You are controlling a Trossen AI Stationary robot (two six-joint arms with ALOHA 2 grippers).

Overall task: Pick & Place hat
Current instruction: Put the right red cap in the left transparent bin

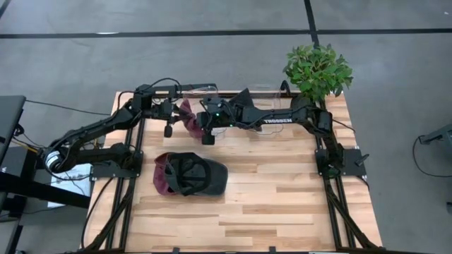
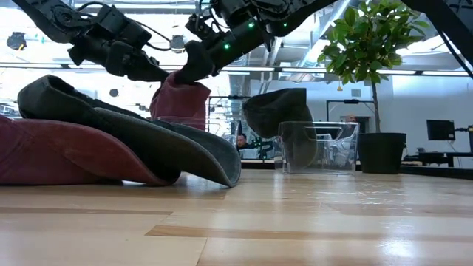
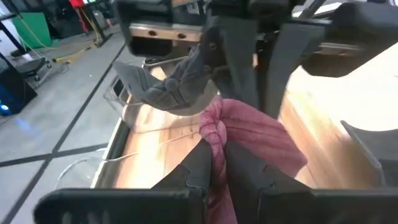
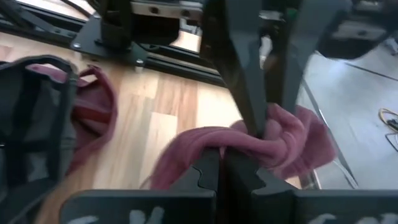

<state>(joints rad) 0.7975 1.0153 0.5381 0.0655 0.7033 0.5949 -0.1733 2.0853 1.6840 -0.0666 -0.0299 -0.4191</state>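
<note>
A maroon hat (image 1: pixel 187 116) hangs in the air over the far part of the table, bunched between my two grippers. My left gripper (image 1: pixel 178 113) comes at it from the left and my right gripper (image 1: pixel 198 121) from the right, each shut on it. In the low view the hat (image 2: pixel 179 100) droops below both sets of fingers. Nearer the front, a dark grey hat (image 1: pixel 198 175) lies partly on top of another maroon hat (image 1: pixel 164 176) on the table. My left gripper pinches a bunched fold of the maroon hat's cloth (image 3: pixel 214 134) between its two fingers, coming slanting down from the table's left. The hat is clear of the table. My right gripper pinches a gathered fold of the same hat (image 4: pixel 214 142) between its two fingers, slanting down from the table's right, close beside the left fingers (image 4: pixel 245 93). The rest of the cloth hangs slack below.
A clear box (image 2: pixel 318 148) stands at the far edge with a grey hat (image 2: pixel 275 111) draped over its side. A potted plant (image 1: pixel 318 69) stands at the back right corner. Bare wood lies toward the near and right edges.
</note>
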